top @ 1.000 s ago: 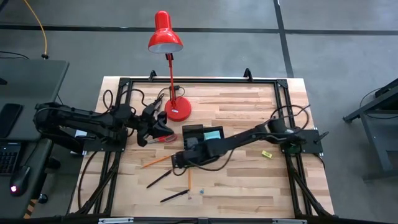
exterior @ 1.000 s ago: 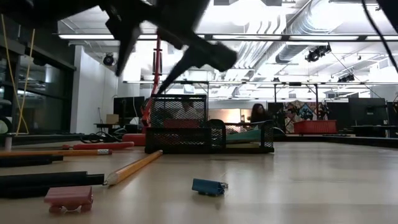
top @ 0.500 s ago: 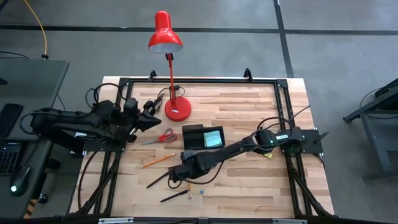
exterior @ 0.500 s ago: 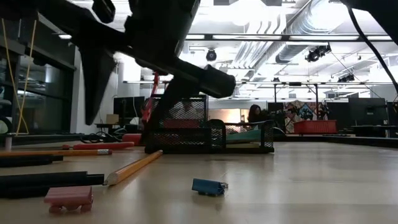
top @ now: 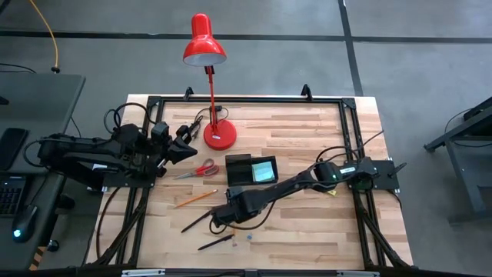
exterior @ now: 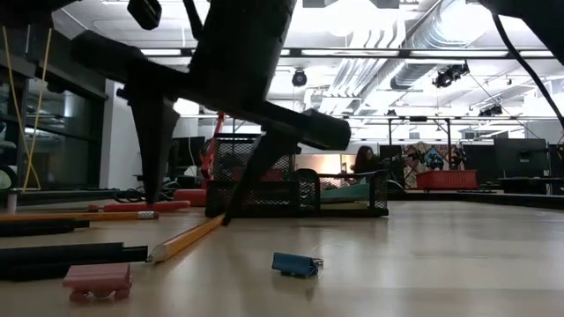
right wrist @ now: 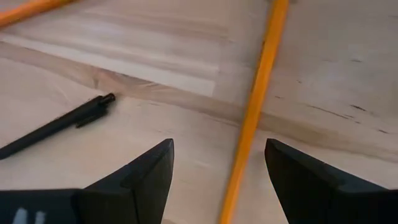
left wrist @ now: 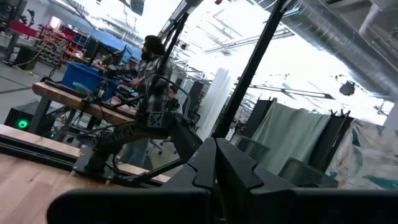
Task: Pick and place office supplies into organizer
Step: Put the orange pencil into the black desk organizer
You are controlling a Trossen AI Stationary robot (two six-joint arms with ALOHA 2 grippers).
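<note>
A second earlier the right gripper [top: 217, 220] had hung just in front of the organizer [top: 251, 169]; it had since travelled out toward the table's near edge and dropped low, its fingers [right wrist: 137, 177] spread with nothing between them, straddling an orange pencil [right wrist: 254, 115] that lay flat on the wood. The left gripper [top: 191, 149] had pulled back from over the red-handled scissors [top: 198, 170] toward the left frame rail and hung clenched shut, empty (the scissors lay uncovered again, just left of the organizer). A black pen [right wrist: 56, 126] lay close beside the right gripper, a second pen [top: 216, 242] nearer the front edge. The organizer sat mid-table beside the lamp base [top: 219, 135]. Bare wood stretched right of the organizer, apart from a small yellow block [top: 330, 191] near the right arm.
</note>
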